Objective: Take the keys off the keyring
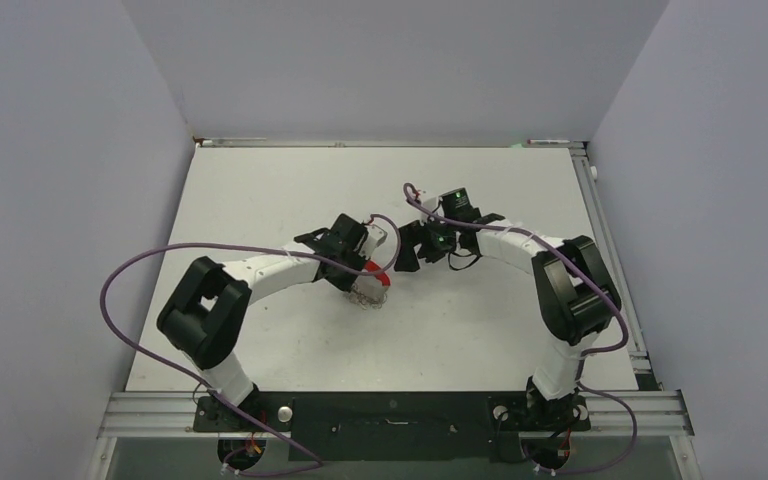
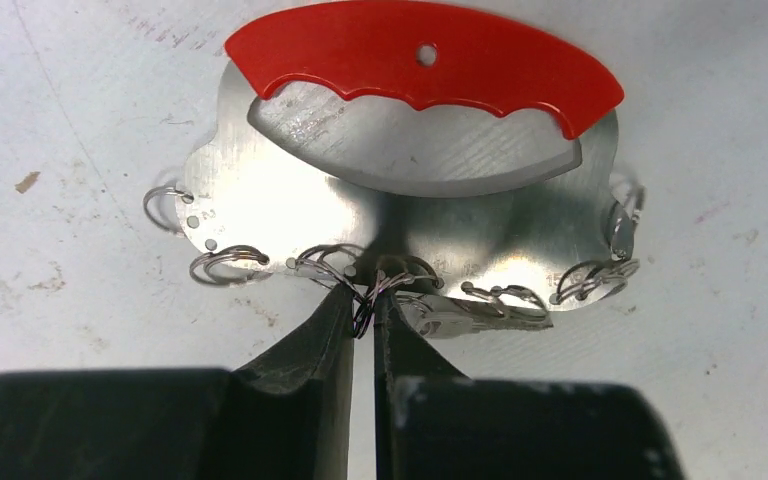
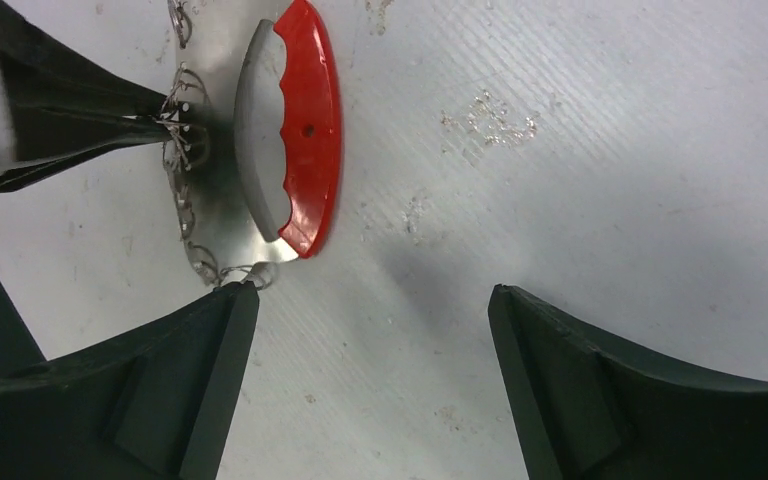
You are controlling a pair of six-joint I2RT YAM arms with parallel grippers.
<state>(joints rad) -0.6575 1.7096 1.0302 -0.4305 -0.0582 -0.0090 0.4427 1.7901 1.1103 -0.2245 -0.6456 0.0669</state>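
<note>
The keyring is a shiny metal plate [image 2: 430, 215] with a bright red curved piece [image 2: 420, 60] on its far side and several small wire rings [image 2: 225, 265] along its near edge. It lies flat on the white table. My left gripper [image 2: 365, 300] is shut on one small ring [image 2: 364, 318] at the middle of that edge. One flat silver key [image 2: 480, 310] lies just right of the left fingers, hooked to a ring. In the right wrist view the red piece [image 3: 310, 130] sits upper left. My right gripper [image 3: 372, 295] hangs open beside it, its left fingertip [image 3: 230, 300] close to an end ring.
Purple cables [image 1: 130, 270] loop from both arms over the table. Grey walls close in the left, back and right sides. The keyring [image 1: 375, 280] lies near the middle of the table [image 1: 280, 190], between both grippers, with the right gripper [image 1: 407, 250] just beyond it.
</note>
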